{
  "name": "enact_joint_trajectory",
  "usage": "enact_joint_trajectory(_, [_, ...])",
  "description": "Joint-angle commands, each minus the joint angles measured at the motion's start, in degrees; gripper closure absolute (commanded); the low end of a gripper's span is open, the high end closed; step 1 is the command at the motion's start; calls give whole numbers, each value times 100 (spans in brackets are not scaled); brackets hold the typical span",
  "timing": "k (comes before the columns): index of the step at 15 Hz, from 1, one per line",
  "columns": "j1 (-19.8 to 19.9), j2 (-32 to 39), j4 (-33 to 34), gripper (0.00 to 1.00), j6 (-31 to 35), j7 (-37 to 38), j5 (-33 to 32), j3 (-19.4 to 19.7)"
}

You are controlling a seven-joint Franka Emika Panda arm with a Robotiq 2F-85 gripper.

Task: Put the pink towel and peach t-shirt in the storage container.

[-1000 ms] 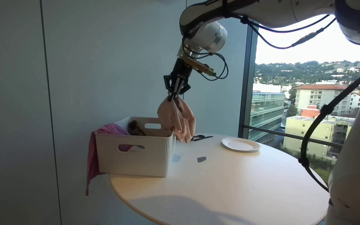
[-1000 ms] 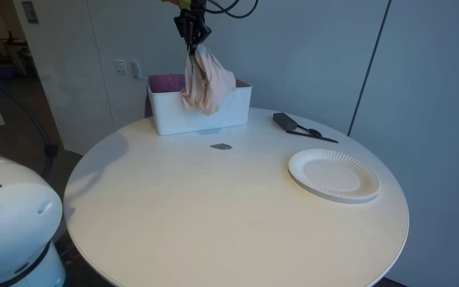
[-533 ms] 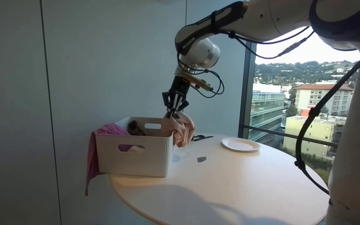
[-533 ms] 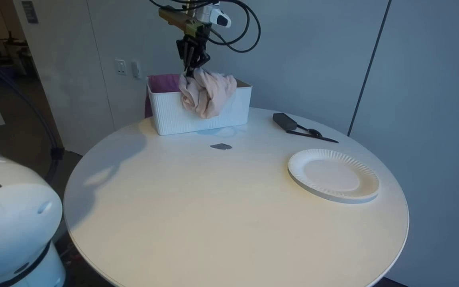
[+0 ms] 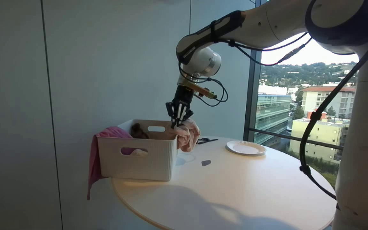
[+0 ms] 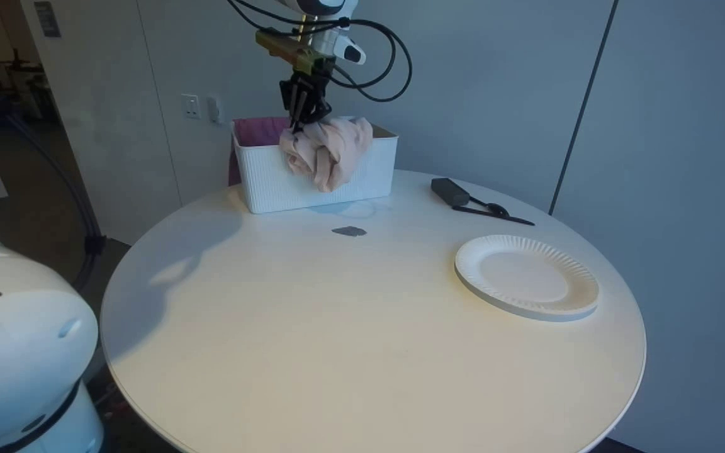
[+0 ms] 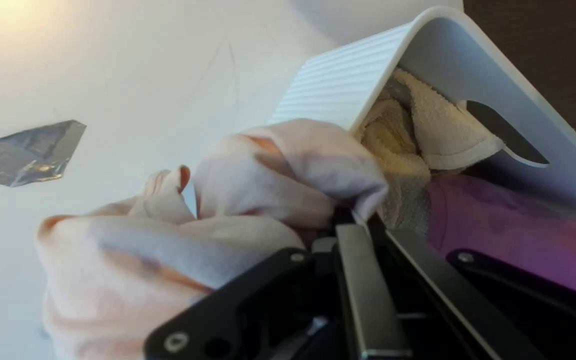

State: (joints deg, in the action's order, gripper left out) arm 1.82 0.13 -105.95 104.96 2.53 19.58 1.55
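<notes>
From the end effector [image 5: 175, 125] droops the peach t-shirt [image 5: 188, 136].

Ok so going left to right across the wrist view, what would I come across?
Silver patch on the white table, peach t-shirt pinched in the claw, tan cloth inside the storage container, then the pink towel.

Standing upright: a white rectangular plastic storage container [image 5: 152, 168] with ribbed long wall and oval handle cut-outs. Partly inside, draped over one long rim and hanging outside: a bright magenta-pink cloth towel [image 5: 113, 132]. At the opposite rim, crumpled, pinched by a fold, mostly outside: a soft peach-tan fabric t-shirt [image 6: 330, 154].
</notes>
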Motion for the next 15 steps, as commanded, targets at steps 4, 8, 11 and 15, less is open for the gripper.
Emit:
enact_joint_trajectory(4, [6,-162,88,46,-183,-196,-78,16])
enact_joint_trajectory(8, [4,-344,56,32,-68,-282,-291,18])
enact_joint_trajectory(11, [2,-426,30,61,24,-300,-297,24])
enact_joint_trajectory(15, [-3,-441,46,92,26,-366,-179,37])
